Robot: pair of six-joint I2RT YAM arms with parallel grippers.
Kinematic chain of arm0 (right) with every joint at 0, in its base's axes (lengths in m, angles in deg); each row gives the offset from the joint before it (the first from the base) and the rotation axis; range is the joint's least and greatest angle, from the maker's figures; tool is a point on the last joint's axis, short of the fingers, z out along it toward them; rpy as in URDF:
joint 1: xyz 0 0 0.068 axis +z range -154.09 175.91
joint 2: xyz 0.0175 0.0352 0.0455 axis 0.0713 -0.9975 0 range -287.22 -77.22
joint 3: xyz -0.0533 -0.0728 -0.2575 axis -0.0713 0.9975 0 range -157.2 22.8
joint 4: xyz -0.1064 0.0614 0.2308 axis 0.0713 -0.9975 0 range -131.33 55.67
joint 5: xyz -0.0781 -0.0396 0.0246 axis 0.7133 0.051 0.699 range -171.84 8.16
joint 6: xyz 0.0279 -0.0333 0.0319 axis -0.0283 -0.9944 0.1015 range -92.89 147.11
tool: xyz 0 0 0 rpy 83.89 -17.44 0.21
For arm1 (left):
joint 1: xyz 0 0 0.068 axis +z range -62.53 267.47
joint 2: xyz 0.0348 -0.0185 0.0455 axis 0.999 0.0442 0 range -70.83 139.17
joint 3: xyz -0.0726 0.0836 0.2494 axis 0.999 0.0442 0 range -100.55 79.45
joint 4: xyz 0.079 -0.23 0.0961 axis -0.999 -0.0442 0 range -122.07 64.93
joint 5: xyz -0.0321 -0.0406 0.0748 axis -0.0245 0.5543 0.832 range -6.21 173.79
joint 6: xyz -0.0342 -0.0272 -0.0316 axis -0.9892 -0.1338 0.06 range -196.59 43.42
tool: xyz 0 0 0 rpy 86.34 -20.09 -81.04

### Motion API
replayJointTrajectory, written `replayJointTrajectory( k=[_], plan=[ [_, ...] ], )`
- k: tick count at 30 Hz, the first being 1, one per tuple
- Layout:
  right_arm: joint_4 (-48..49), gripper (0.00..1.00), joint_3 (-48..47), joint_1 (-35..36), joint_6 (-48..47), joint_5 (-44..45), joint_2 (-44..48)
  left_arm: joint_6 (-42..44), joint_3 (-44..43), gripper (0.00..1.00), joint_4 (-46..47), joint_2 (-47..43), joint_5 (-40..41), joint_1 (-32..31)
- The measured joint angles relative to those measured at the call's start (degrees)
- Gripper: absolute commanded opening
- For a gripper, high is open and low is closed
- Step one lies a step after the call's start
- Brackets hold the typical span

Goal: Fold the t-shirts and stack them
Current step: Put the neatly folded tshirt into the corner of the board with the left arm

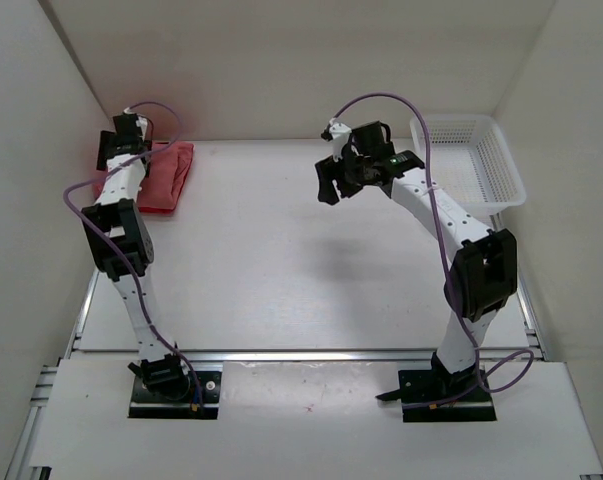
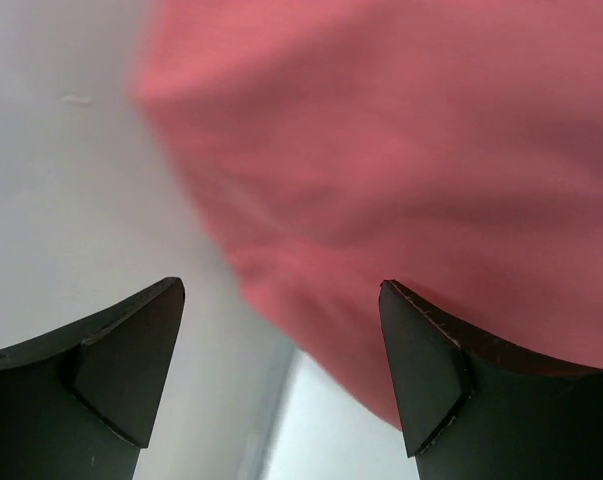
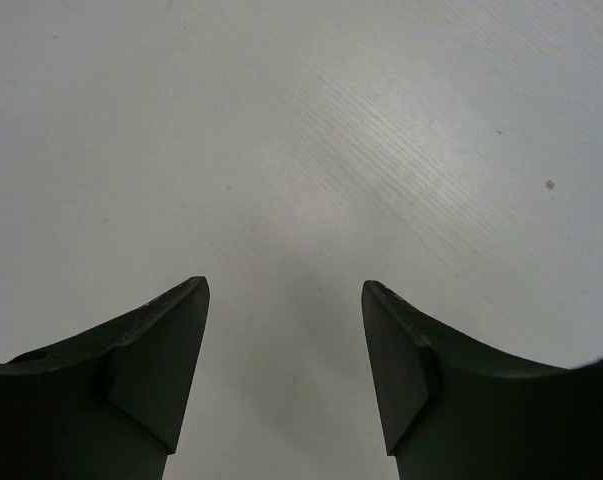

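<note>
Trouble sits far-left: from above, the folded t-shirts point(image 1: 161, 178) lie on the worktop point(image 1: 281, 260) under the left tool point(image 1: 129, 130); the right tool point(image 1: 328, 183) hangs centrally. Left wrist: jaws spread, empty, cloth just beneath, so a rising finger could snag a fold. Right wrist: jaws apart, holding nothing, over bare worktop.

The left arm point(image 1: 121, 240) and right arm point(image 1: 451, 230) are built alike, with slim white tubes joined by chunky black housings. Each is bolted to a black base plate, one at seven o'clock point(image 1: 174, 388) and one at five o'clock point(image 1: 446, 398) of the overhead view. A purple cable point(image 1: 381, 97) loops loosely along each arm. A small green light point(image 1: 391, 158) glows on the right wrist. The left claw point(image 2: 281, 290) and right claw point(image 3: 286, 285) have matte black fingers point(image 3: 151, 370), wedge-shaped with blunt tips.
</note>
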Motion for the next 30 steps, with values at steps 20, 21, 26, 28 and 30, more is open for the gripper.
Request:
replayJointTrajectory(
  k=[20,21,26,28,30],
  plan=[
    [-34.49,0.78,-5.01,-14.78,-1.07,4.07,5.31,-20.35,21.07,0.99,-19.23,-25.97,-31.54,5.22],
    [-35.41,0.78,-6.12,-15.87,-0.72,4.35,5.31,-20.61,21.99,0.98,-18.99,-26.62,-31.45,6.05],
    [-36.63,0.79,-7.63,-16.83,0.26,7.93,7.58,-21.2,31.36,0.99,-18.58,-33.44,-31.47,6.78],
    [-36.68,0.79,-6.4,-15.23,0.42,9.51,9.42,-21.16,34.56,0.99,-18.69,-37.42,-31.5,6.95],
    [-36.85,0.78,-5.14,-13.25,0.57,11.21,11.08,-21.18,36.0,0.98,-18.6,-40.81,-31.52,7.82]
  ],
)
